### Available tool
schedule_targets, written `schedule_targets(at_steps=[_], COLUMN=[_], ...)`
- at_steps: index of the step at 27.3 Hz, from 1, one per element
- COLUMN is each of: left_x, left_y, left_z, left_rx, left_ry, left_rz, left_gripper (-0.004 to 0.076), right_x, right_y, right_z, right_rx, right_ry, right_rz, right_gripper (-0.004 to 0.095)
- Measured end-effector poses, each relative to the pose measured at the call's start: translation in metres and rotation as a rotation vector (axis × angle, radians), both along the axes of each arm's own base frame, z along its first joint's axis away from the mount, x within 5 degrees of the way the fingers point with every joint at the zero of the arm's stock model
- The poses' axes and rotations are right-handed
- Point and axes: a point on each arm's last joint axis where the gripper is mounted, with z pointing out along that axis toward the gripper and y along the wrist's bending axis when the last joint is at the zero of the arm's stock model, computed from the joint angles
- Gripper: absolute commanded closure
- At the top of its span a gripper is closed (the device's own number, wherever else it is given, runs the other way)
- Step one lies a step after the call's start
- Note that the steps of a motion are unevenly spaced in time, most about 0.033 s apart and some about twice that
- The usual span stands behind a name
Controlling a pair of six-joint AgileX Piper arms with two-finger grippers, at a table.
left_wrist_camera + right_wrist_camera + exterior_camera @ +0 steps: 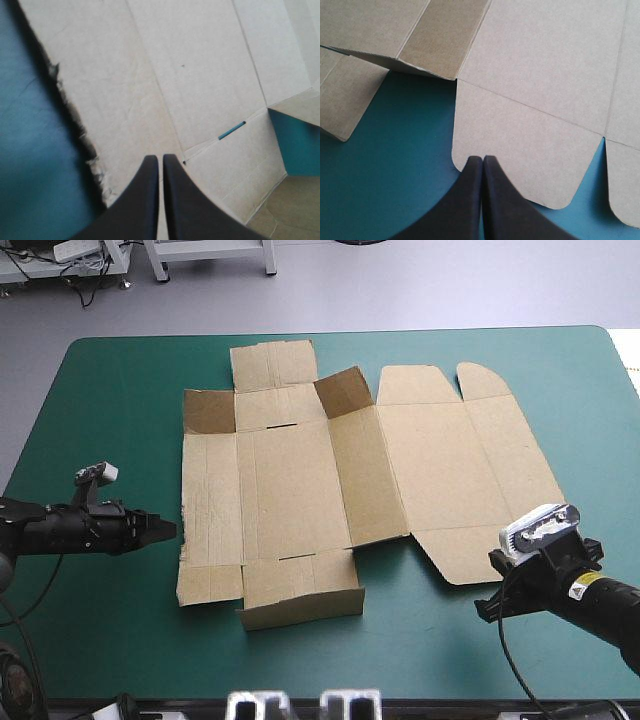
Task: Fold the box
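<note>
Currently we see the box [330, 470] lying mostly flat; left end effector [160, 160] and right end effector [482, 160] both closed, empty.

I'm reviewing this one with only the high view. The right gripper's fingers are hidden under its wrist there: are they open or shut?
Observer: Shut. In the right wrist view the right gripper has both fingers meeting in one pointed arch.
Operator: Where does its tip sit against the box?
Observer: Over the box's rounded flap, just inside the flap's curved edge. I cannot tell whether it touches the board.
</note>
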Motion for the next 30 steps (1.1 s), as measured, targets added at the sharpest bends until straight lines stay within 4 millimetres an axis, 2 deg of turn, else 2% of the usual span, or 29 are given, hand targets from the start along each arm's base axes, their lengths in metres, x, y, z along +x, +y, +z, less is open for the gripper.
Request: schedule_targets(at_steps=[2,4,6,12,20,25,30], left_x=[0.002,0.005,0.010,0.021,0.041,0.045,0.052], left_y=[0.005,0.008,0.011,0.016,0.013,0.008,-0.006], left_z=[-0.013,-0.022,-0.030,-0.053,-0.079,-0.083,-0.083], left_rx=[0.002,-0.012,-0.008,-0.052,-0.306,-0.320,-0.303], left_ry=[0.097,0.140,0.156,0.215,0.248,0.241,0.214], left_rz=[0.010,0.012,0.031,0.065,0.048,0.013,-0.006], left_gripper=[0.0468,0.0300,0.0225,0.0223,0.0225,0.0232,0.0232], right_x=[0.000,0.001,0.001,0.001,0.001,0.001,0.001], right_y=[0.000,0.000,0.000,0.000,0.000,0.001,0.001], right_z=[0.000,0.001,0.001,0.001,0.001,0.001,0.001], right_rx=[-0.002,-0.009,-0.013,-0.016,-0.010,-0.004,0.002], right_ry=[-0.008,-0.015,-0.017,-0.018,-0.018,-0.019,-0.017], right_rz=[0.001,0.008,0.012,0.014,0.015,0.015,0.016], right_gripper=[0.0932,0.0932,0.0932,0.0932,0.0932,0.0932,0.0932])
